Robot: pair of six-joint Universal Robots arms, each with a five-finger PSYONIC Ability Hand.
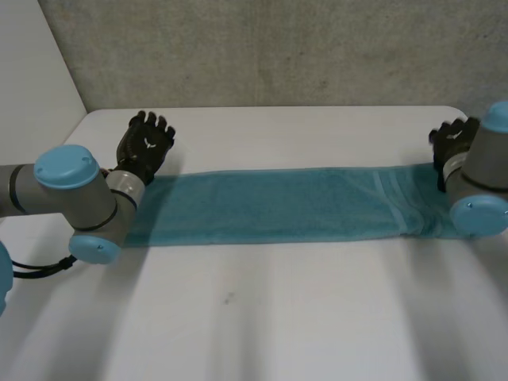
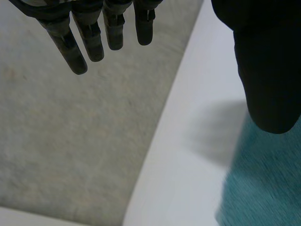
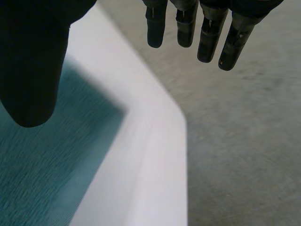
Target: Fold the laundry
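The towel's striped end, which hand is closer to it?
Right. The right hand is at the far corner of the striped end of the towel. The left hand is at the opposite, plain end, a whole towel length away.

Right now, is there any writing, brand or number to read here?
None readable.
The left hand and right hand each bear a small white mark on the back, too small to read.
The teal towel and white table carry no text.
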